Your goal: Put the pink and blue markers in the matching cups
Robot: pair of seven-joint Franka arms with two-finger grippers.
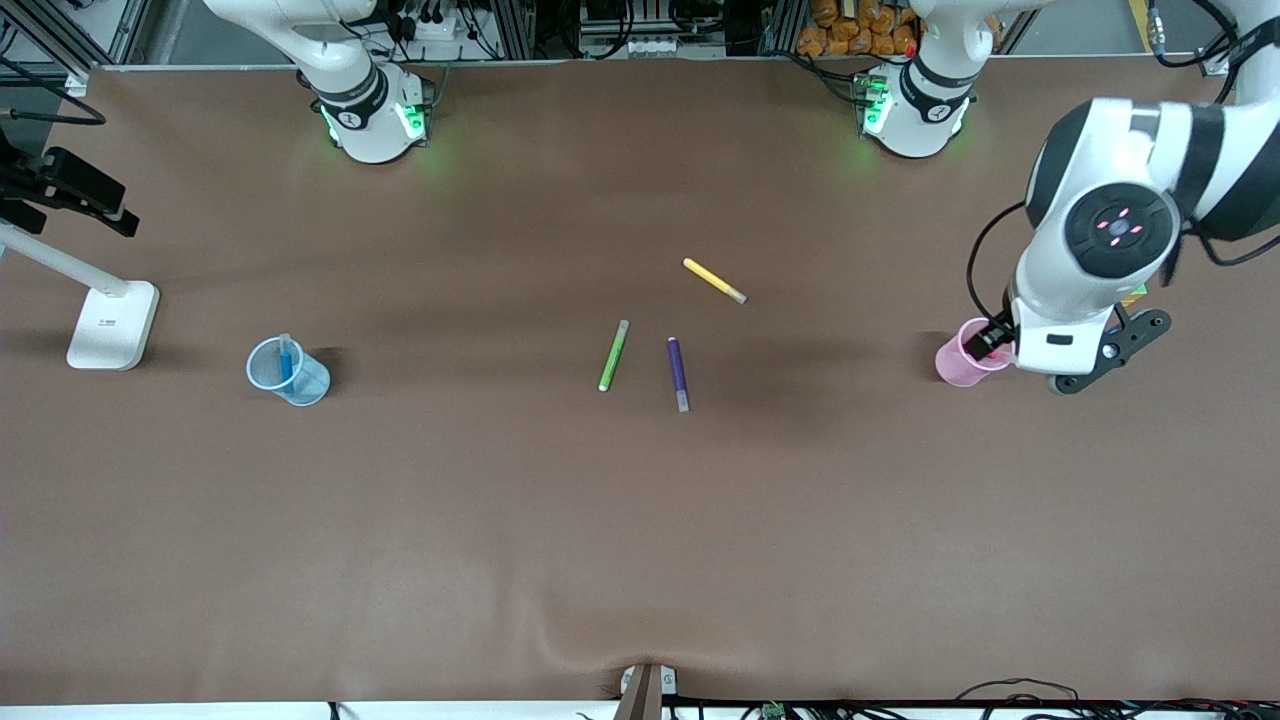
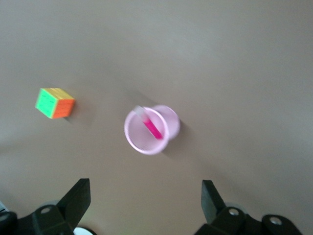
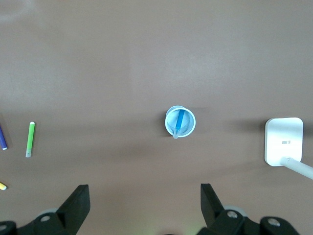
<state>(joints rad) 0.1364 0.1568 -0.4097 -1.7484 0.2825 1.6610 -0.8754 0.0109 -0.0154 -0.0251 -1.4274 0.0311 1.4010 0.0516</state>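
Observation:
The pale pink cup [image 2: 133, 137] stands upright with the pink marker [image 2: 152, 128] leaning inside it. My left gripper [image 2: 145, 196] hangs open and empty above the table beside this cup. In the front view the left arm's hand partly covers the pink cup [image 1: 962, 358] at the left arm's end of the table. The pale blue cup [image 1: 305, 385] stands at the right arm's end with the blue marker [image 1: 287, 358] in it. My right gripper [image 3: 145, 196] is open and empty, high above the table, with the blue cup [image 3: 188, 126] and blue marker [image 3: 180, 120] below it.
A lime-green pen [image 1: 613, 355], a purple pen [image 1: 678, 373] and a yellow pen [image 1: 714, 280] lie mid-table. A colour cube [image 2: 55, 103] sits near the pink cup. A white lamp base [image 1: 112, 325] stands beside the blue cup, at the table's end.

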